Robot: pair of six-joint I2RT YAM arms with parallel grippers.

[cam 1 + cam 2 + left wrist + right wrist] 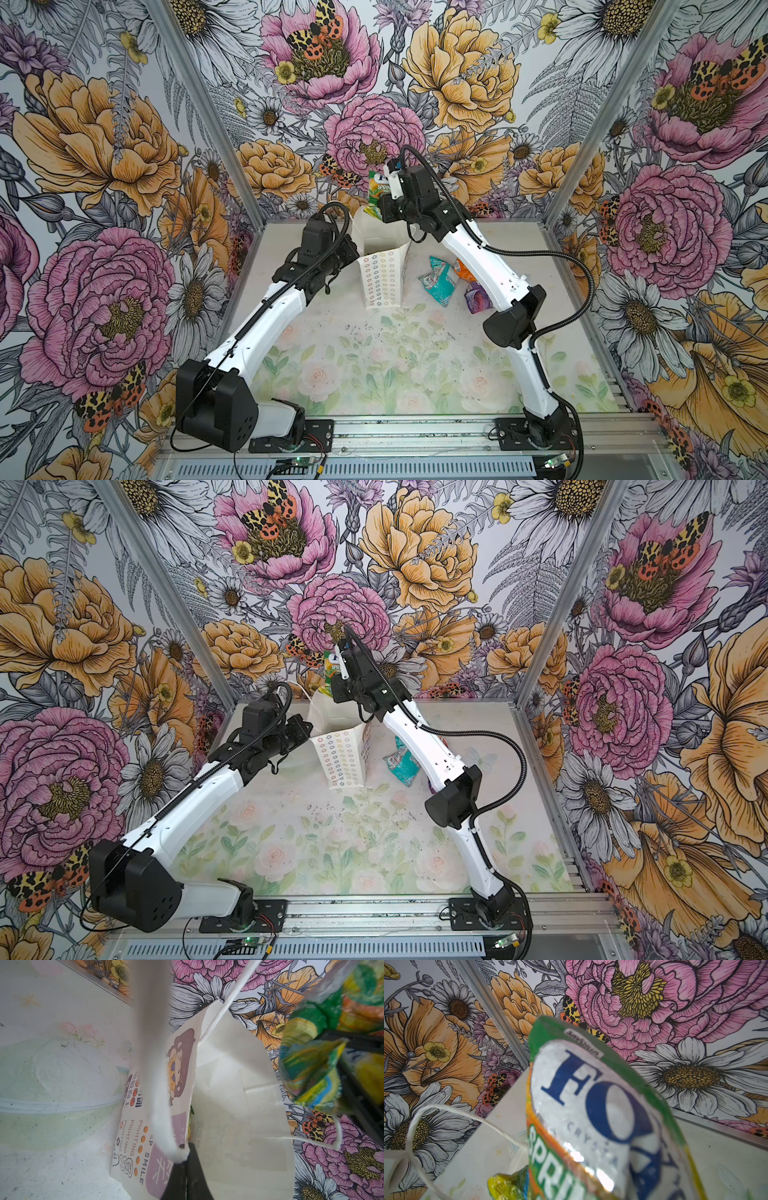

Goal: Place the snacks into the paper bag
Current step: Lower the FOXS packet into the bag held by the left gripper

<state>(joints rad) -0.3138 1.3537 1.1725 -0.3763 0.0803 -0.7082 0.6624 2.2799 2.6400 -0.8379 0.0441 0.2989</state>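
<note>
The counter (374,353) carries the bag (382,278), upright and open near the back wall. The left jaws are pressed together on its string handle (161,1105). The right jaws pinch the green packet (376,189) over the bag's mouth. A teal packet (438,280), an orange packet (461,266) and a purple packet (478,297) lie on the counter just right of the bag.

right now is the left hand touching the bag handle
Touching: the left wrist view shows the left hand shut on the bag handle.

the paper bag (380,282) stands left of the loose snacks (440,279).
</note>
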